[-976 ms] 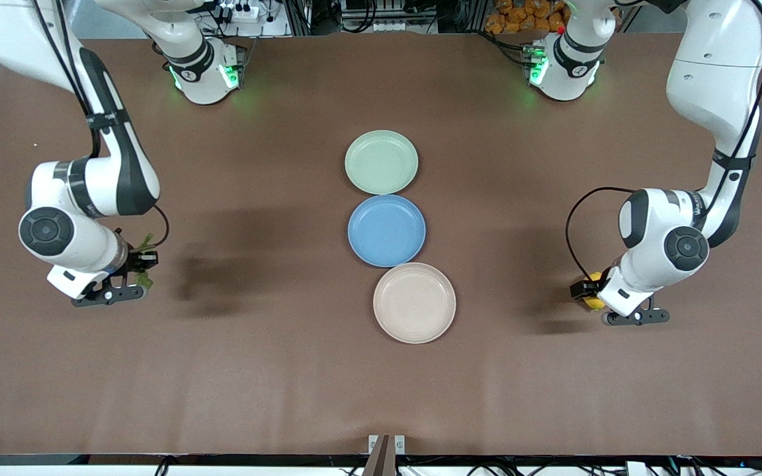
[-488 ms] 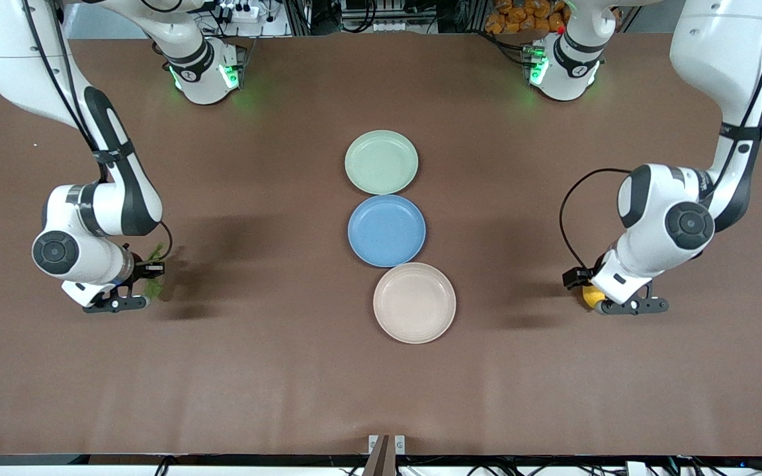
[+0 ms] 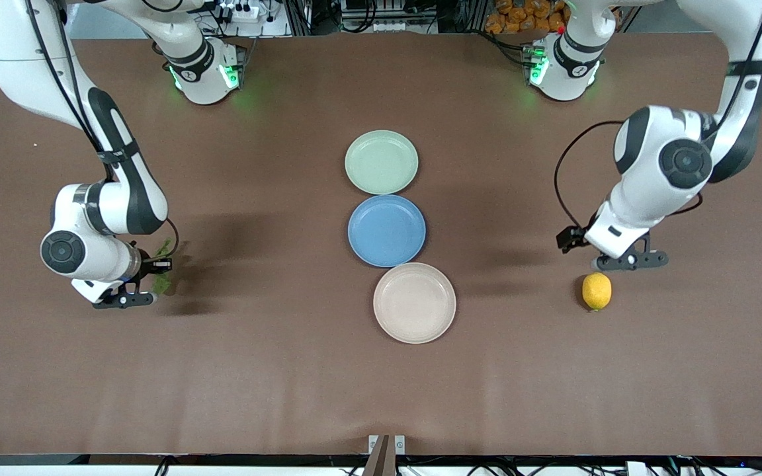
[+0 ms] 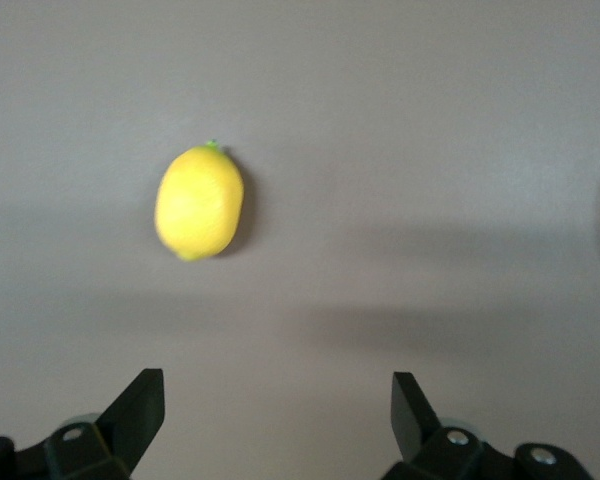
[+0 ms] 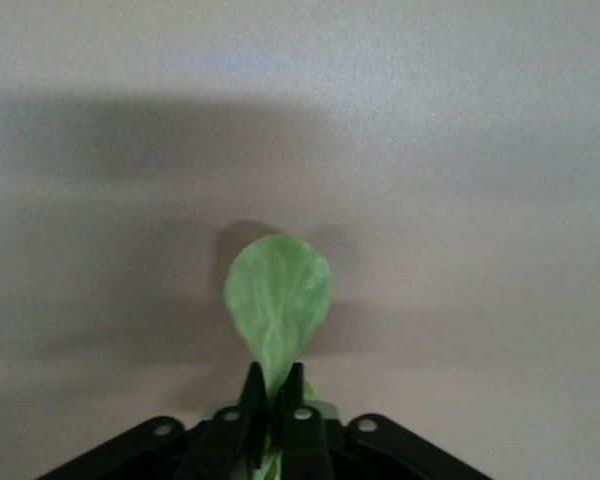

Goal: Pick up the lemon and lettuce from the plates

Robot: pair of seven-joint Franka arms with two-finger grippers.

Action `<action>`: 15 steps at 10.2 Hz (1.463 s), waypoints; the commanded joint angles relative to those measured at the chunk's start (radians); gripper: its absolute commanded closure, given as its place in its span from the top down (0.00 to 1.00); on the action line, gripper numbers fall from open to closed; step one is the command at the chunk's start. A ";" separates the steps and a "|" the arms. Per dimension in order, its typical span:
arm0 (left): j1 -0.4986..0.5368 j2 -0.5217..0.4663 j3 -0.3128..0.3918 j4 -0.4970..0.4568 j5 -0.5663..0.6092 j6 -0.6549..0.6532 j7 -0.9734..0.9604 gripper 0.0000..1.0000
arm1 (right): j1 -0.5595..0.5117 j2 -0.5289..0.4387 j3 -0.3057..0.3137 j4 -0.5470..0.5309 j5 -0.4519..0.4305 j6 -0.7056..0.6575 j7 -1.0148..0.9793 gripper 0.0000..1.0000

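The lemon (image 3: 596,291) lies on the bare table toward the left arm's end, level with the beige plate (image 3: 414,303). My left gripper (image 3: 571,239) is open and empty in the air, off to one side of the lemon. In the left wrist view the lemon (image 4: 199,202) lies apart from the spread fingers (image 4: 140,405). My right gripper (image 3: 155,268) is shut on the lettuce (image 3: 161,283), low over the table toward the right arm's end. The right wrist view shows the leaf (image 5: 278,300) pinched between the fingertips (image 5: 252,385). The mint plate (image 3: 381,162) is empty.
A blue plate (image 3: 386,230) sits between the mint and beige plates in a row at the table's middle; all three are empty. Brown table surface surrounds both grippers. The arm bases stand at the table's back edge.
The left gripper let go of the lemon, which now rests on the table, and rose away toward the bases. The right gripper moved slightly toward the middle with the lettuce.
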 commanded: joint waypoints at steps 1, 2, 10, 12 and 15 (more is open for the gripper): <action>0.021 -0.115 -0.002 -0.057 0.015 -0.054 -0.003 1.00 | -0.001 -0.039 0.000 -0.013 0.031 0.001 -0.021 1.00; 0.027 -0.126 -0.003 -0.048 0.008 -0.054 -0.002 1.00 | -0.001 -0.059 0.000 -0.011 0.031 -0.003 -0.019 1.00; 0.021 -0.157 -0.010 0.300 -0.033 -0.345 0.029 1.00 | -0.012 -0.263 -0.003 0.128 0.041 -0.293 -0.019 1.00; 0.022 -0.157 -0.008 0.389 -0.085 -0.509 0.119 1.00 | -0.013 -0.302 -0.002 0.197 0.043 -0.389 -0.021 1.00; 0.022 -0.171 -0.006 0.497 -0.087 -0.654 0.125 1.00 | 0.002 -0.415 -0.001 0.225 0.096 -0.475 -0.019 1.00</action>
